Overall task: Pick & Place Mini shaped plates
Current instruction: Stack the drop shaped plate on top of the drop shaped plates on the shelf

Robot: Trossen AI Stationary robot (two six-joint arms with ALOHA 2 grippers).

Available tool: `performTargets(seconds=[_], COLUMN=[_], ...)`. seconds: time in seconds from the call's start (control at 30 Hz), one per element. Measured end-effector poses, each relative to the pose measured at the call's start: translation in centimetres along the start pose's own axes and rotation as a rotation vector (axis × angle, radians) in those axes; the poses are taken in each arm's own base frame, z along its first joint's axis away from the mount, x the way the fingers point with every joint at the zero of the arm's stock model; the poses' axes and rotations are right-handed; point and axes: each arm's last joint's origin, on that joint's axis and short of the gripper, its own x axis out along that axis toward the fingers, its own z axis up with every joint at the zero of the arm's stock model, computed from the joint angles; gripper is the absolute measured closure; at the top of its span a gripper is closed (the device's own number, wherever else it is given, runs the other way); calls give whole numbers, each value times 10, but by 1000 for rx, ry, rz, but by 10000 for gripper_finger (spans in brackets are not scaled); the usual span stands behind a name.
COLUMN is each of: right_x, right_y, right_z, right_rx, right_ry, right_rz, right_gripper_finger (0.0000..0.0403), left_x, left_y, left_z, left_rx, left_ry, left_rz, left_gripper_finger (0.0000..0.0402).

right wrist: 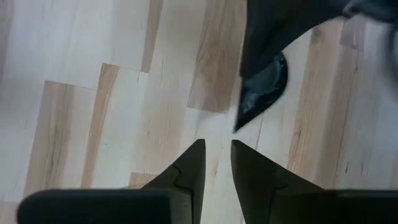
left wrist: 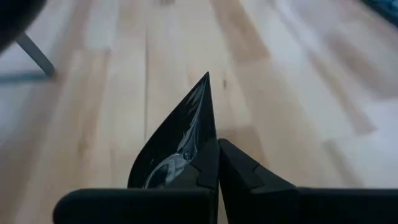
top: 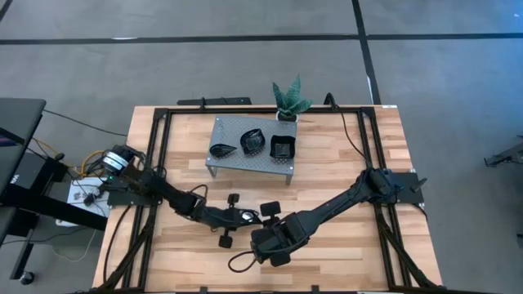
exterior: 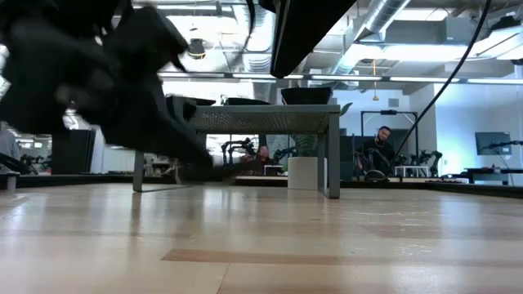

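Left wrist view is showing the left tool pinching its fingers together on a pointed, glossy black mini plate, whose tip is reaching out over the wooden counter. From above, that tool is sitting at about 6 o'clock of the counter's middle, with the right tool just beside it at its 3 o'clock. The right tool's fingers are standing slightly apart with nothing between them, and the held plate is lying just ahead of them. Farther off, toward 12 o'clock, three more black plates are resting on a grey perforated stand, with a small green plant beyond it at the counter's far edge.
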Motion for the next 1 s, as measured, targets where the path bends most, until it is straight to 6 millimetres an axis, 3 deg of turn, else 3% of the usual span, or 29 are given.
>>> performTargets(seconds=[0.27,0.4,0.63,0.83,1.0], right_x=[0,-2,-2,-2,-2], right_y=[1,5,8,8,8], right_z=[0,-1,3,4,4], right_rx=[100,102,112,115,115], right_ry=[-1,-6,-49,-55,-56], right_rz=[1,5,19,20,20], right_gripper_finger=[332,332,332,332,332], left_x=[-55,-87,-131,-149,-144], left_y=[1,13,46,80,103], left_z=[35,44,69,74,66], left_rx=[-58,-61,-75,-86,-129], left_ry=[-47,-30,-161,-162,-100], left_rz=[198,341,506,685,757], left_gripper_finger=[398,398,398,398,398])
